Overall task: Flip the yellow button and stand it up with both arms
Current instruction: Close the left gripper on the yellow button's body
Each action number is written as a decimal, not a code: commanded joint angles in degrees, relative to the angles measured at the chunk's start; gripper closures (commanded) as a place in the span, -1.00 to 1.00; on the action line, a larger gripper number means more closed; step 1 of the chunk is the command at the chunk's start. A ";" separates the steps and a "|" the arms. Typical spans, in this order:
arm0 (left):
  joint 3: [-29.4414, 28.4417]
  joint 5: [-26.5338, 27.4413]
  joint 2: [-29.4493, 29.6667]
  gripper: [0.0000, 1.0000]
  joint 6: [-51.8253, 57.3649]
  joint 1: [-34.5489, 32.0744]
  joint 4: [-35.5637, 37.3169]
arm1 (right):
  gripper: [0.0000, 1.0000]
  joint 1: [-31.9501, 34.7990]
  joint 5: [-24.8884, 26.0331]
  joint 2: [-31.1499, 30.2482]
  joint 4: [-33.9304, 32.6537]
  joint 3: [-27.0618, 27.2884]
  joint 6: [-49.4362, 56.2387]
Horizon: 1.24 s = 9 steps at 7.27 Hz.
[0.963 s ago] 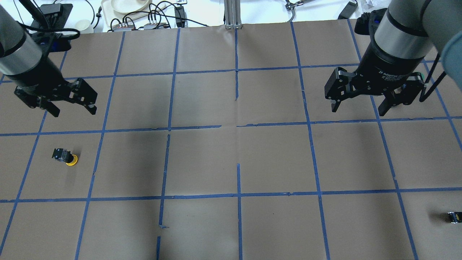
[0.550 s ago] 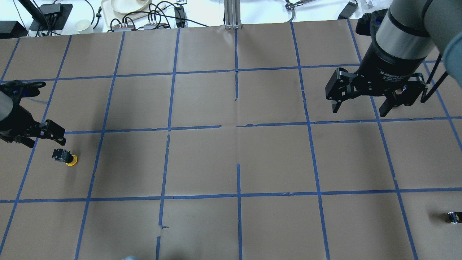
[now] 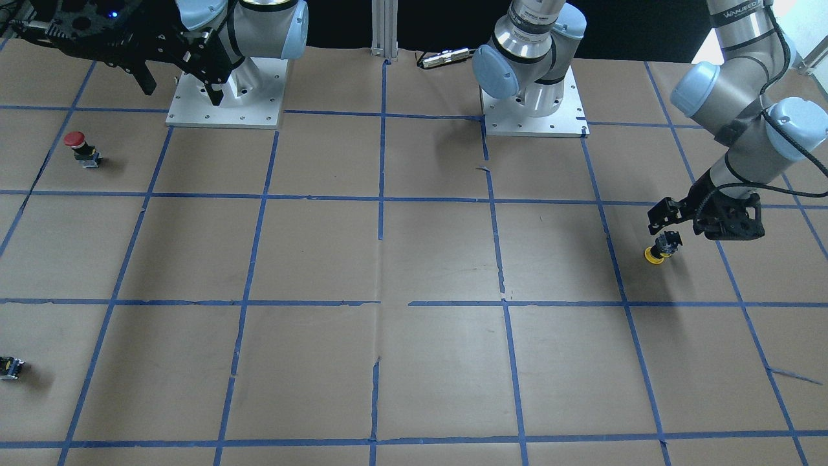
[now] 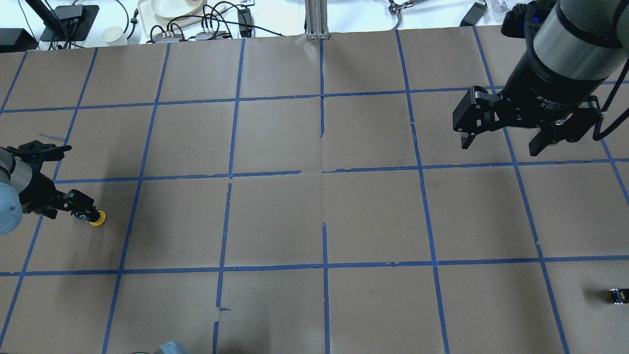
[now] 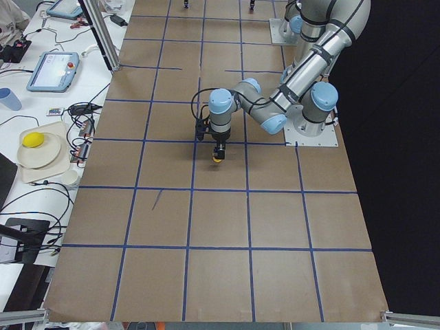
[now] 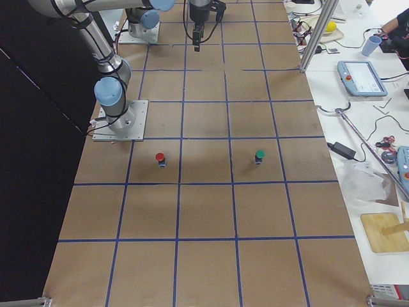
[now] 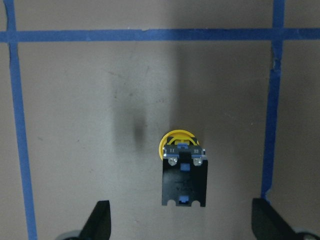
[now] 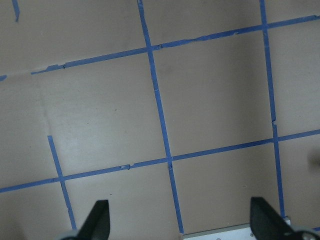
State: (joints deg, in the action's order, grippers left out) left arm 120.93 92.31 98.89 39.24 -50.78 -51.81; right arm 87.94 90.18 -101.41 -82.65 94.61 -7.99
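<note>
Reaching for a tipped button — thin margin on the grab

Finds the yellow button (image 7: 182, 172) on its side at about nine o'clock in the overhead view, close to the left edge of the picture; in the left wrist view, cap toward twelve o'clock, boxy base toward six. Shows the left gripper (image 7: 181, 220) with jaws wide apart, fingers at seven and five o'clock, flanking only the tail end of the base and, as far as can be told, touching nothing. Shows the right gripper (image 4: 501, 145) likewise spread and empty, well apart at about two o'clock in the overhead view.

Closing from this spot probably pinches just the last bit of the base — enough to squirt the button toward twelve o'clock or swing it round. Could also roll it on the round cap through uneven finger contact, leaving it askew between the pads. Coming in too low may scrape fingertips on the paper; too high, may close over the top. Gripping by so little, or by too much, leaves scant bare body for the second gripper, so risks a drop or a clash of fingers at the hand-over. Releasing it tilted likely means toppling over, given so small a footing. Confusing it with the red button (image 3: 76, 145) or the small black block (image 4: 618, 296) seems unlikely: in the front-facing view, at ten and eight o'clock against the yellow one's three.
</note>
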 commanded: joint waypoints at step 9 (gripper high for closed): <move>-5.61 -16.94 -6.74 0.79 -2.00 -5.10 -19.64 | -1.00 -0.04 2.55 1.39 4.26 0.40 -0.89</move>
State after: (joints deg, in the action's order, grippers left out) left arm 115.93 81.04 96.41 41.78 -53.73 -61.68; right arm 87.96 92.75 -100.20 -77.87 94.92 -8.82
